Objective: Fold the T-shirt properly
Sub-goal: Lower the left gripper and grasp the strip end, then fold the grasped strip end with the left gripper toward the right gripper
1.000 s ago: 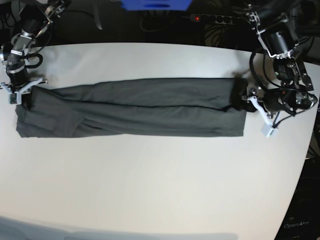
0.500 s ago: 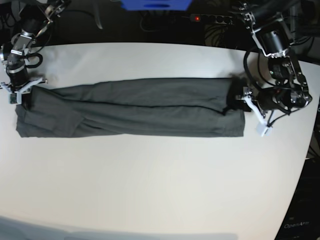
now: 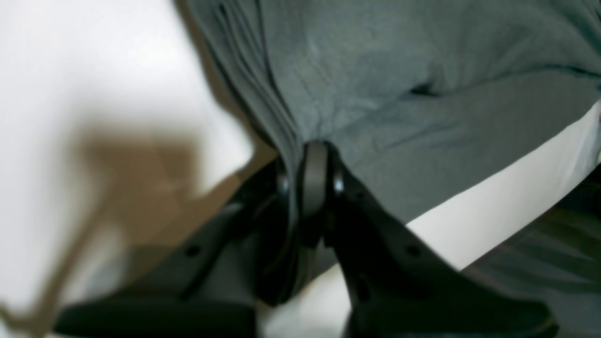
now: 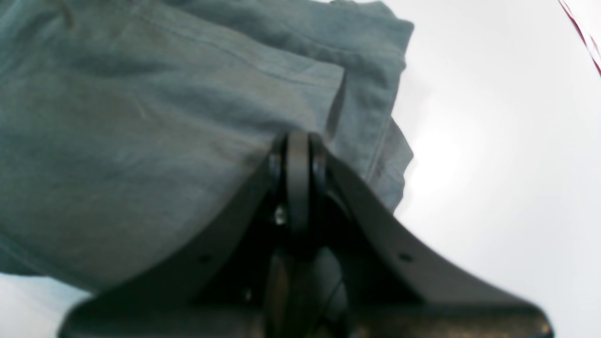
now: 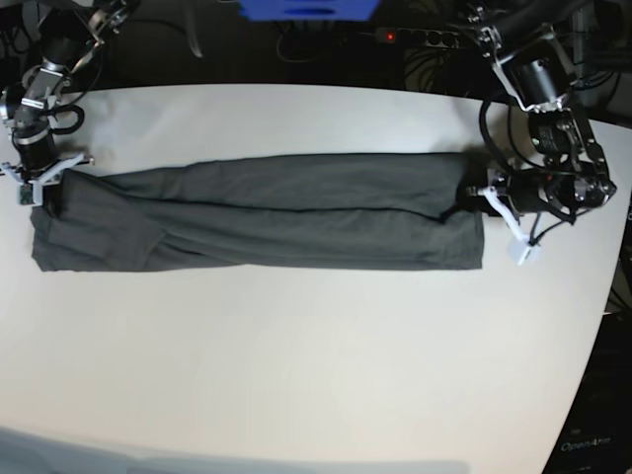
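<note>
The T-shirt [image 5: 262, 212] lies on the white bench [image 5: 316, 365] as a long, narrow folded band running across the base view. The left gripper [image 3: 300, 173] is clamped on the cloth's edge at one end. The right gripper [image 4: 296, 159] pinches a corner at the opposite end.

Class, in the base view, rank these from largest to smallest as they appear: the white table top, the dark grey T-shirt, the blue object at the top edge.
1. White table top, largest.
2. Dark grey T-shirt, folded into a long band.
3. Blue object, smallest, though cut off by the frame edge, so its full size is unknown.
</note>
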### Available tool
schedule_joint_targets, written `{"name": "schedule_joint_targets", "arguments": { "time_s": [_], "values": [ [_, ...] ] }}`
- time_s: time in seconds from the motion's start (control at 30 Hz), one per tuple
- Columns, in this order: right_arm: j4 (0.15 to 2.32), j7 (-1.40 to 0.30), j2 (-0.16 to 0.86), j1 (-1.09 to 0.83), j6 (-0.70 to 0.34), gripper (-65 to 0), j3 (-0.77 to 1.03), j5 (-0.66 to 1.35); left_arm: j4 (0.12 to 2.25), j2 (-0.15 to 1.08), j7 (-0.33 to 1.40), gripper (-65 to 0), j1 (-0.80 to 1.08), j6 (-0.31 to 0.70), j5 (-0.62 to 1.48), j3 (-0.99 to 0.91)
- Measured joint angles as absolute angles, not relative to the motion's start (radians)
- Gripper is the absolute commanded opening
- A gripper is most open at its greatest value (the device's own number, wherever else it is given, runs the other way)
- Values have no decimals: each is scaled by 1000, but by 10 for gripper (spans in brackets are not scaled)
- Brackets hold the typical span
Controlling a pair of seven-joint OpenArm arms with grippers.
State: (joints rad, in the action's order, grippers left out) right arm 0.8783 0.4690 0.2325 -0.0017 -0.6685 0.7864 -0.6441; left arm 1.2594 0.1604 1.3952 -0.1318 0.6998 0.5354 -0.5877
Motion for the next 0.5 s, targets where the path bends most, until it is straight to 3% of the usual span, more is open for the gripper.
{"name": "schedule_joint_targets", "arguments": {
  "time_s": [0.5],
  "values": [
    [882, 477, 213, -4, -649, -647, 785, -645, 1398, 16, 1404, -618, -191, 699, 519, -581]
  ]
}}
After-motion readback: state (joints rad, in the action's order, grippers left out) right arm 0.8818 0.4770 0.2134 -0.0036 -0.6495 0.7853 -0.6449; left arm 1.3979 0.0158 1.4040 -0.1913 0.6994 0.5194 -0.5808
